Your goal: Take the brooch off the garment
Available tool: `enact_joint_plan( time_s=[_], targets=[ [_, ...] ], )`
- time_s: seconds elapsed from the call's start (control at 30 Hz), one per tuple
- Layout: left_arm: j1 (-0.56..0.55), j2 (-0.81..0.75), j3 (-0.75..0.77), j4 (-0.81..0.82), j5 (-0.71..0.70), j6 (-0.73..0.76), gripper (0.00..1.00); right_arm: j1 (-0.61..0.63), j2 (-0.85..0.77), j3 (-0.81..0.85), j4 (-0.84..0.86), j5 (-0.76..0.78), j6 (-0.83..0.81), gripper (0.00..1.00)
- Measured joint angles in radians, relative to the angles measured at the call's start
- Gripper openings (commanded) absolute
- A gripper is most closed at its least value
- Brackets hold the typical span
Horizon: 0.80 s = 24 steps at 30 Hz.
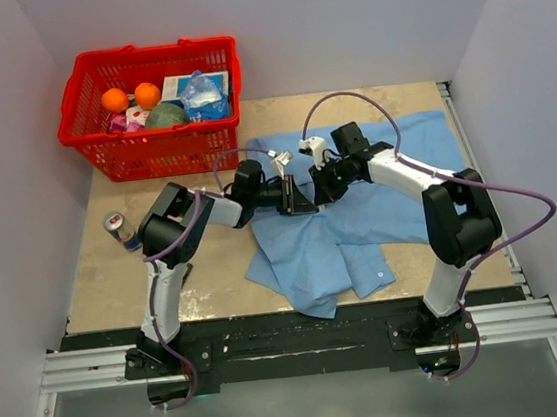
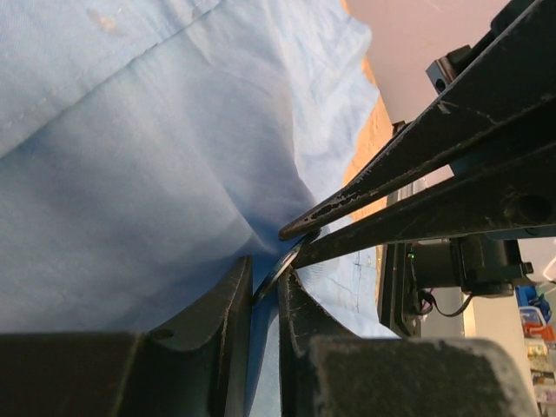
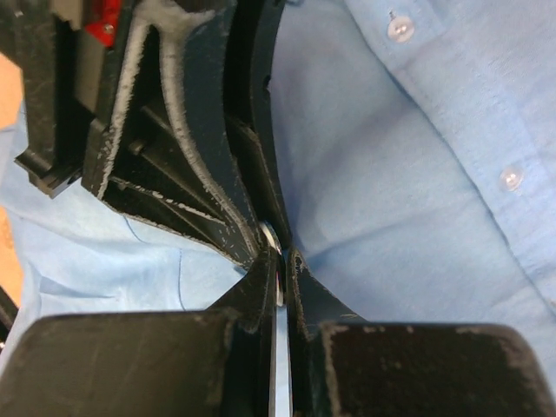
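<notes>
**Both pincers closed on the brooch, mid-shirt**

The garment (image 1: 309, 255) lies rumpled on the table (image 1: 107, 288). The left gripper (image 1: 300, 198) and right gripper (image 1: 319, 186) meet tip to tip over its middle. The brooch (image 2: 280, 269) shows edge-on as a thin dark disc against the blue cloth. It is held in the narrow slit between the left fingers (image 2: 228, 304). The right fingers (image 2: 391, 165) are pinched almost closed on its far rim from the opposite side.

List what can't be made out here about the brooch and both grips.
Left wrist: brooch shows edge-on only, its face hidden by the fingers of the left gripper.
Right wrist: only a thin rim shows inside the right gripper; whether it is fastened to the shirt is hidden.
Top: brooch almost wholly covered by both grippers.
</notes>
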<state>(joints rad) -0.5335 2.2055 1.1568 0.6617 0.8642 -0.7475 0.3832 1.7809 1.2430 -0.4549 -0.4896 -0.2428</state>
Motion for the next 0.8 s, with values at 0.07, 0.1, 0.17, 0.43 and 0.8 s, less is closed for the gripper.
enact_joint_plan(
  time_s=[0.07, 0.1, 0.17, 0.43, 0.8],
  targets=[
    [-0.004, -0.013, -0.033, 0.032, -0.013, -0.01, 0.13, 0.001, 0.0, -0.004, -0.004, 0.005, 0.008, 0.0],
    [-0.002, -0.024, -0.057, 0.056, -0.02, -0.021, 0.15, 0.004, 0.0, -0.004, -0.003, 0.005, 0.014, 0.0],
    [0.008, -0.043, -0.105, 0.121, -0.02, -0.047, 0.22, 0.017, -0.005, -0.003, 0.002, 0.008, 0.024, 0.0],
    [0.1, -0.051, -0.159, 0.321, 0.058, -0.135, 0.43, 0.042, -0.047, 0.04, -0.018, 0.056, 0.068, 0.0],
    [0.125, -0.085, -0.151, 0.251, 0.136, 0.015, 0.5, 0.041, -0.047, 0.076, -0.053, 0.106, 0.068, 0.0]
  ],
)
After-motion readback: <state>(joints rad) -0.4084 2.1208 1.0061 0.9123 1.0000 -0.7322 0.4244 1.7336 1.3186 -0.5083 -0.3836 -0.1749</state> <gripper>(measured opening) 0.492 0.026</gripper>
